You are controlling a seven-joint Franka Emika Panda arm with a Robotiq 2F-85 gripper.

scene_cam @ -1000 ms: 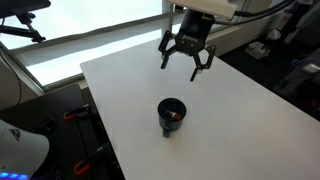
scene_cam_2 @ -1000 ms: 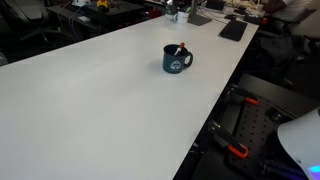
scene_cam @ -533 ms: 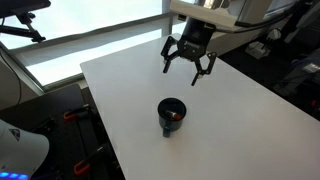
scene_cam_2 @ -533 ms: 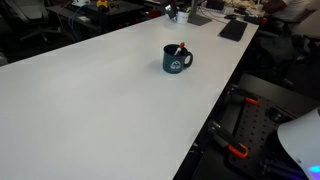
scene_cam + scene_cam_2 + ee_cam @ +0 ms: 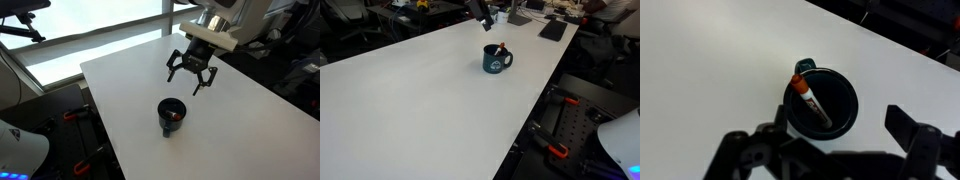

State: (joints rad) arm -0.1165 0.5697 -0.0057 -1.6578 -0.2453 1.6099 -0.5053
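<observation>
A dark blue mug [image 5: 171,114] stands on the white table [image 5: 240,120]; it also shows in an exterior view [image 5: 497,60] and the wrist view [image 5: 825,102]. A marker with an orange cap [image 5: 808,96] leans inside the mug. My gripper [image 5: 191,77] is open and empty, hovering above the table just behind the mug. In the wrist view its fingers [image 5: 835,150] frame the mug from above. In an exterior view only a bit of the gripper [image 5: 483,14] shows at the top edge.
Beside the table is a black bench with red-handled equipment [image 5: 80,130]. Desk clutter and a dark pad [image 5: 553,30] lie at the table's far end. A bright window area [image 5: 90,25] lies behind the table.
My gripper has moved down and toward the mug, staying open. The mug and marker have not moved.
</observation>
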